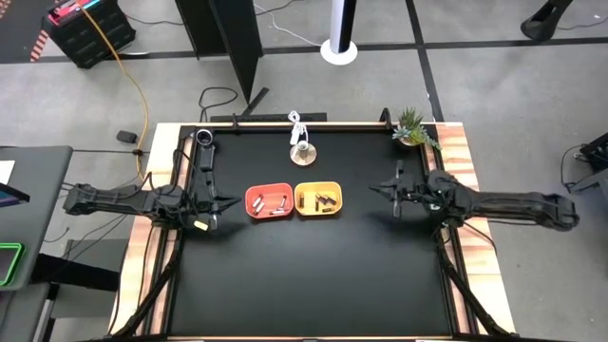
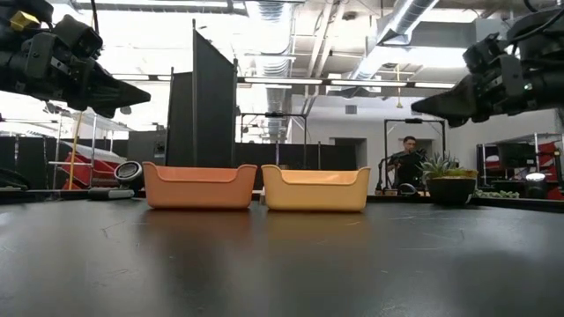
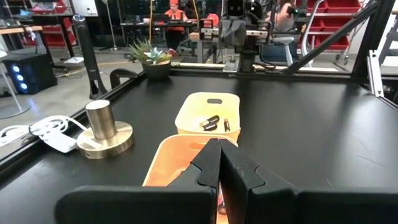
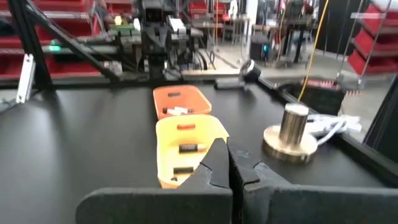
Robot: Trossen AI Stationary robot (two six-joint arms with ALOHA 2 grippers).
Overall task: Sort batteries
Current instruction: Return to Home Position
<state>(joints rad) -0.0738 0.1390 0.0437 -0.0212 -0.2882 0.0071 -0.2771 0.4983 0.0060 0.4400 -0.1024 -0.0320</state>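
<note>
An orange tray (image 1: 269,201) holds several silvery-white batteries (image 1: 271,203), and a yellow tray (image 1: 318,199) beside it on the right holds several dark batteries (image 1: 326,200). Both trays rest on their bases mid-table. My left gripper (image 1: 235,200) hovers above the table just left of the orange tray, shut and holding nothing (image 3: 219,162). My right gripper (image 1: 372,191) hovers right of the yellow tray, also shut and holding nothing (image 4: 227,158). In the low view both grippers hang well above the table top (image 2: 132,91) (image 2: 423,107).
A round metal object (image 1: 303,151) with a white cable stands behind the trays near the far edge. A small potted plant (image 1: 411,128) sits at the far right corner. A camera post (image 1: 203,142) stands at the far left. A person (image 2: 407,161) shows in the room beyond.
</note>
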